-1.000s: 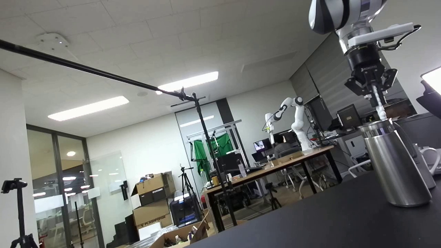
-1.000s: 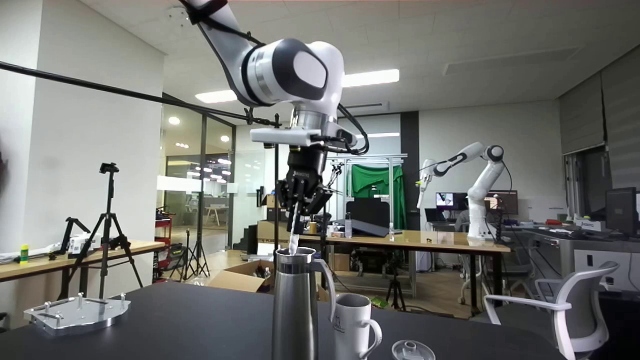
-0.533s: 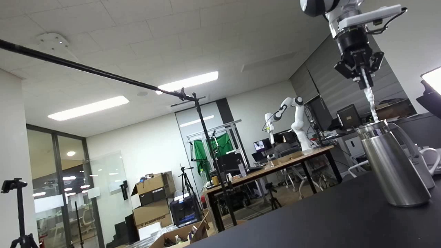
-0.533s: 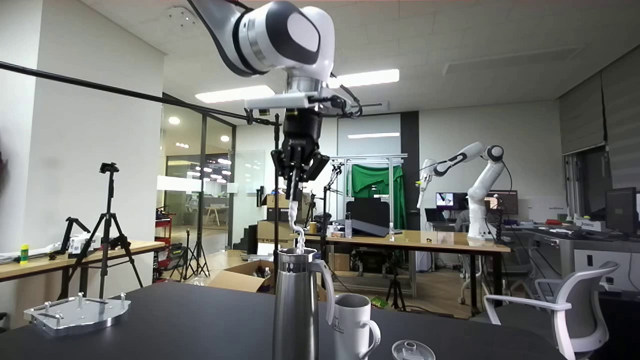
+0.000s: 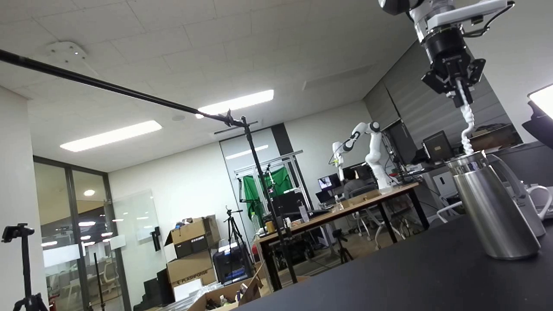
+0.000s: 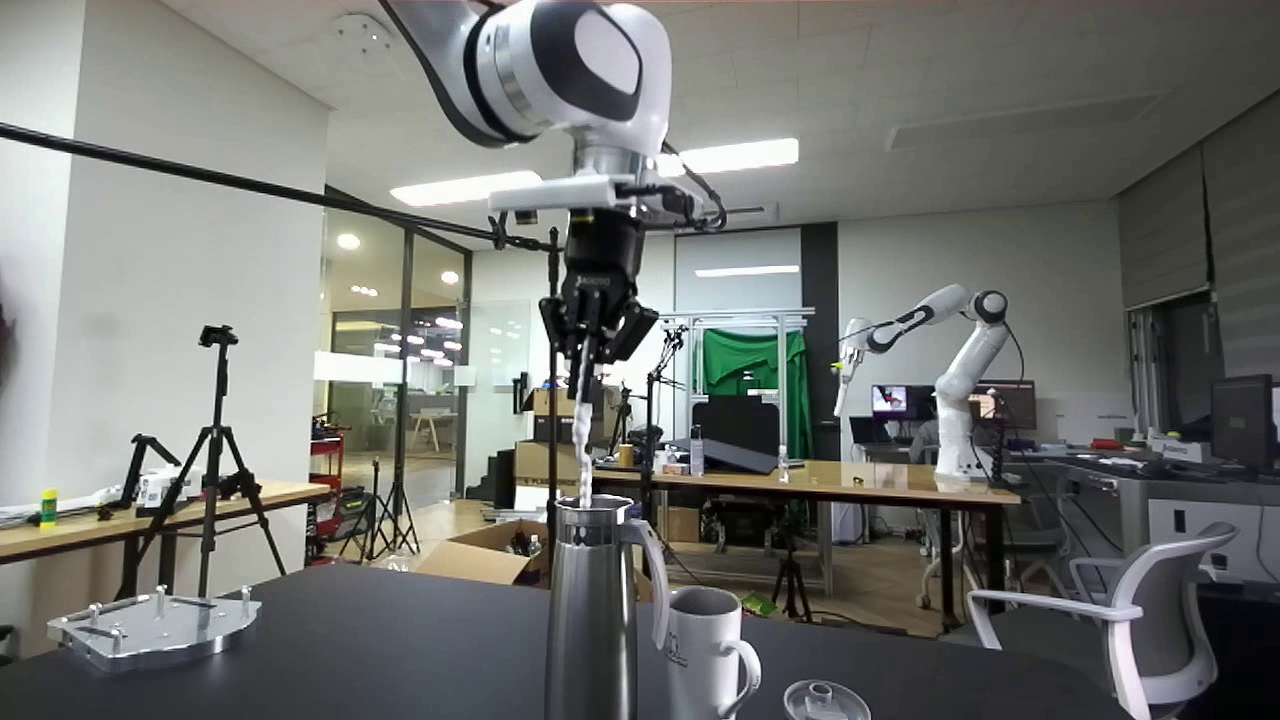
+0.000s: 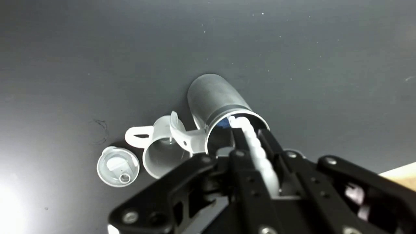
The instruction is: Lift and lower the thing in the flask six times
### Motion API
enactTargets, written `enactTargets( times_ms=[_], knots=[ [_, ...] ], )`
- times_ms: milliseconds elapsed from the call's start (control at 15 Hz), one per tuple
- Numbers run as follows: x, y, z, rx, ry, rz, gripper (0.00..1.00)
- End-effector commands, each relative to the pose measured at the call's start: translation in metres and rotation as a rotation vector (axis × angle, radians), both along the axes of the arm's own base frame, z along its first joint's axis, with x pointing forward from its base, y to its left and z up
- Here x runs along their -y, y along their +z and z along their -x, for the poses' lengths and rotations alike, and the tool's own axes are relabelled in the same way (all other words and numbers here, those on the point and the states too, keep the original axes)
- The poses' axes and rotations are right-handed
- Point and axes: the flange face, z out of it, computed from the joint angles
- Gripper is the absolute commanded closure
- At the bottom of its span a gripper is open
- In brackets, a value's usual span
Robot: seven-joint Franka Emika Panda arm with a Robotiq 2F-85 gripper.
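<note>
The thing is a thin white twisted rod with a kink low down. It also shows in an exterior view and in the wrist view. My gripper is shut on its upper part, also in an exterior view and the wrist view. The flask is a steel jug with a handle, upright on the table, also in an exterior view and the wrist view. My gripper is well above its mouth. The rod's lower end is hidden inside; a blue patch shows there.
A white mug stands close beside the flask's handle, also in the wrist view. A clear lid lies near the mug. A metal plate with pegs lies at the far left of the dark table.
My gripper has risen with the rod, mostly in the first half second, so more rod shows above the flask. The rod's exposed lower part has swung. The gripper has stayed shut.
</note>
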Motion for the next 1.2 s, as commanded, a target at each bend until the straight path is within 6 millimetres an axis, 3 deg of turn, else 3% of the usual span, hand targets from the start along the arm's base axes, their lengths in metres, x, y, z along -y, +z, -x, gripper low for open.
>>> enactTargets(
  times_ms=[0,133,267,667,800,933,1133],
  knots=[
    [-0.005,-0.066,-0.018,-0.101,-0.002,-0.003,0.96],
    [-0.011,-0.085,-0.025,-0.126,0.010,-0.004,0.96],
    [-0.014,-0.062,-0.032,-0.091,0.020,0.000,0.96],
    [-0.018,0.014,-0.014,-0.024,0.039,0.013,0.96],
    [-0.017,0.025,-0.011,-0.006,0.032,0.022,0.96],
    [-0.015,0.018,-0.013,-0.006,0.031,0.022,0.96],
    [-0.012,-0.023,-0.019,-0.056,0.030,0.012,0.96]
  ],
)
